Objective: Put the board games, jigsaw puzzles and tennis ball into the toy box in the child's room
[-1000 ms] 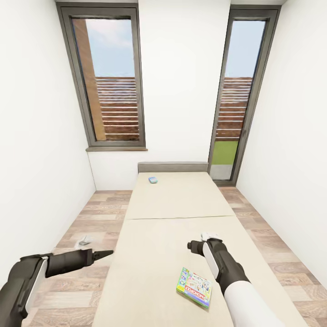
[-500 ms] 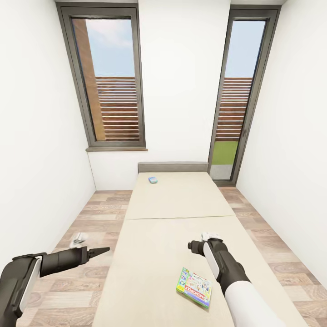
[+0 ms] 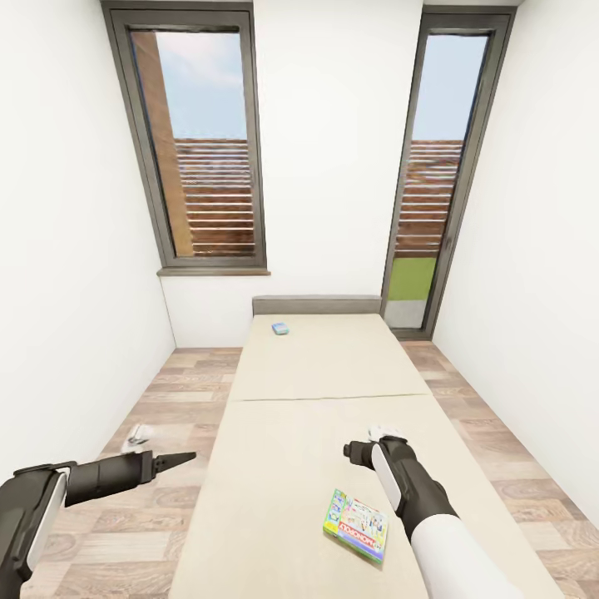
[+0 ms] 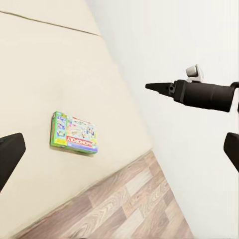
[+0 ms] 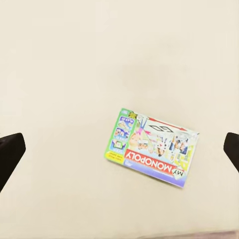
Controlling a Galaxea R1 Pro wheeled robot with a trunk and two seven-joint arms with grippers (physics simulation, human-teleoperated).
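A board game (image 3: 356,526) with a green, yellow and red Monopoly cover lies flat on the cream bed (image 3: 324,391), near its front end; it is also seen as board game (image 5: 154,149) and board game (image 4: 73,133). A second, small blue board game (image 3: 280,329) lies at the bed's far end by the headboard. My right gripper (image 3: 349,450) hangs over the bed a little beyond the Monopoly box, its fingertips (image 5: 11,149) wide apart and empty. My left gripper (image 3: 185,457) is open over the floor left of the bed. The table, toy box, jigsaw puzzles and tennis ball are out of view.
Wood floor (image 3: 166,391) runs along both sides of the bed in a narrow room. White walls stand close on either side. A window (image 3: 204,150) and a tall glass door (image 3: 433,183) are in the far wall behind the grey headboard (image 3: 316,304).
My left arm has drawn back toward the lower left, its tip a little farther from the bed. The right arm and both games have not moved.
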